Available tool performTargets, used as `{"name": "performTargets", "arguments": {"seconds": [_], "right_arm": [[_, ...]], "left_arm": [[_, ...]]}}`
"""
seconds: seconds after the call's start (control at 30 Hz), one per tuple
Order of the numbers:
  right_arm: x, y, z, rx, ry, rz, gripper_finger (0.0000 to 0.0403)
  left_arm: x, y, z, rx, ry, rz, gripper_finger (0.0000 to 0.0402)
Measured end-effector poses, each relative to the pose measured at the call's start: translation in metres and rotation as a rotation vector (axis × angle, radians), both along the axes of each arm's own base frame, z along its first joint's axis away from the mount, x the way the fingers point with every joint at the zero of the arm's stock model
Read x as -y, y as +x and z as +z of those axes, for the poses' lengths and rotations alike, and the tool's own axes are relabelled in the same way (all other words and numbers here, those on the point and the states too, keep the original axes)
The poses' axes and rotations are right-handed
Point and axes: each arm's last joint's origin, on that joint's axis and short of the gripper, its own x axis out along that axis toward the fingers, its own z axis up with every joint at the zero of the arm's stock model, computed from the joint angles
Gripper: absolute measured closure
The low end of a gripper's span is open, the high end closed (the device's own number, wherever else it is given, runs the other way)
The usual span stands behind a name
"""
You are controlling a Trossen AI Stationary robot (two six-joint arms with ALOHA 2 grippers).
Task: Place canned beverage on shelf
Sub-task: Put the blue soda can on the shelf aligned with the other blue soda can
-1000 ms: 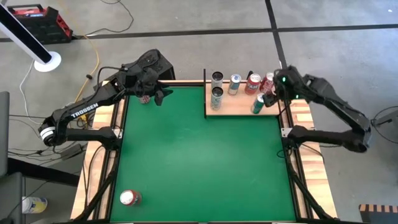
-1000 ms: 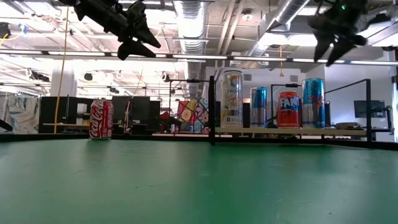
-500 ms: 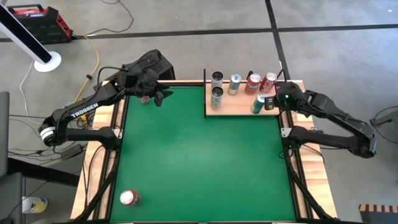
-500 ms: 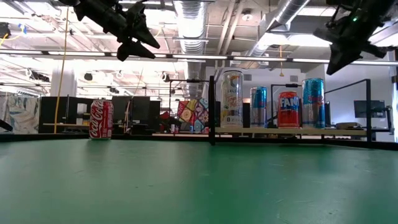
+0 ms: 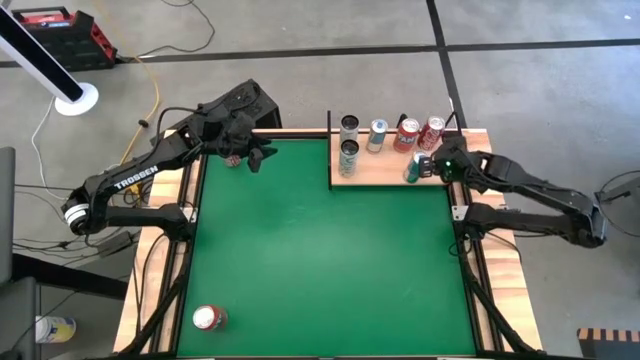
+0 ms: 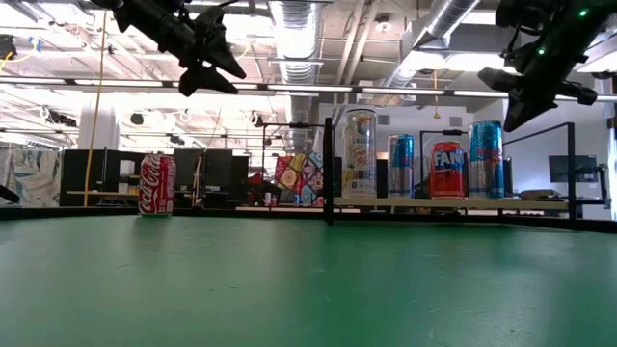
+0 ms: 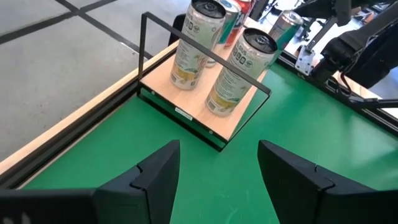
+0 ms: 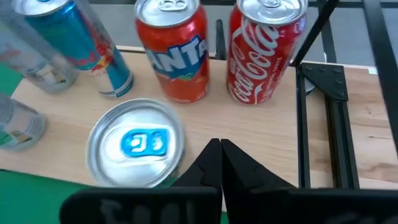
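The shelf (image 5: 385, 172) of pale wood stands at the far right of the green surface and carries several upright cans. Its nearest can is teal with a silver top (image 8: 135, 151); a Fanta can (image 8: 173, 50) and a Coca-Cola can (image 8: 267, 46) stand behind it. My right gripper (image 8: 219, 163) is shut and hangs over the shelf's bare wood just beside the teal can (image 5: 414, 168), above can height in the low view (image 6: 525, 94). My left gripper (image 5: 255, 155) waits open, high over the far left (image 7: 214, 174). A red Coca-Cola can (image 6: 157, 183) stands below it on the green surface.
Another red-topped can (image 5: 207, 318) stands near the front left corner. Thin black rods (image 8: 303, 124) rim the shelf, and one runs close beside my right gripper. Two tall pale cans (image 7: 239, 71) stand at the shelf's left end. The wide green middle (image 5: 320, 250) holds nothing.
My right gripper has shut, dropped lower and come toward the table's near edge, from over the shelf's far right corner to beside the teal can, rolling as it went. The cans on the shelf have stayed standing where they were.
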Motion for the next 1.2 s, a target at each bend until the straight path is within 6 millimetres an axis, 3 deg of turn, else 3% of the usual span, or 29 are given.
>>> {"name": "performTargets", "arguments": {"seconds": [0.4, 1.2], "right_arm": [[-0.001, 0.015, -0.008, -0.016, 0.044, 0.009, 0.0384], [0.017, 0.079, -0.029, 0.079, 0.061, 0.116, 0.0385]], "left_arm": [[0.0, 0.0, -0.001, -0.004, -0.005, -0.001, 0.02], [0.009, 0.004, -0.005, -0.057, 0.005, -0.045, 0.02]]}}
